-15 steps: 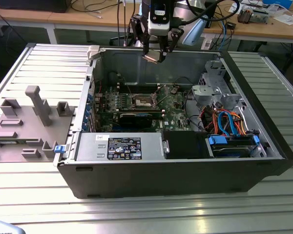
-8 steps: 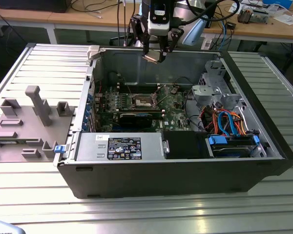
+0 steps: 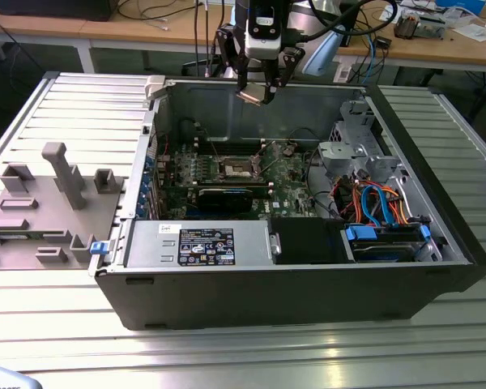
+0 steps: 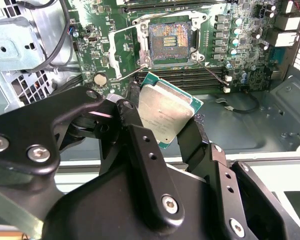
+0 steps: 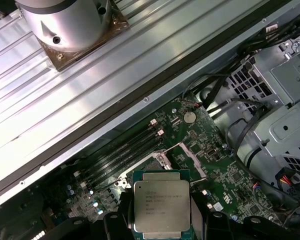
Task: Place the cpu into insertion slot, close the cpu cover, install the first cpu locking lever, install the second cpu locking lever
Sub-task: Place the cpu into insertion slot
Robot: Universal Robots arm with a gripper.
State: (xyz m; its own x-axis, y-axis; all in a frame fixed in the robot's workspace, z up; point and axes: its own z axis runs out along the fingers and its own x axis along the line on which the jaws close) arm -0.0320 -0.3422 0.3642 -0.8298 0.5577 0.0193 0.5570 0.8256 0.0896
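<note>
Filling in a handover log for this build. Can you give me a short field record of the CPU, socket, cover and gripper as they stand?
gripper: shut on the cpu, fingers on two opposite edges
cpu: held in the air above the motherboard, metal top facing the cameras in both wrist views
insertion slot: empty, contacts exposed
cpu cover: swung open, off the slot
task stage: cpu not yet placed
</note>
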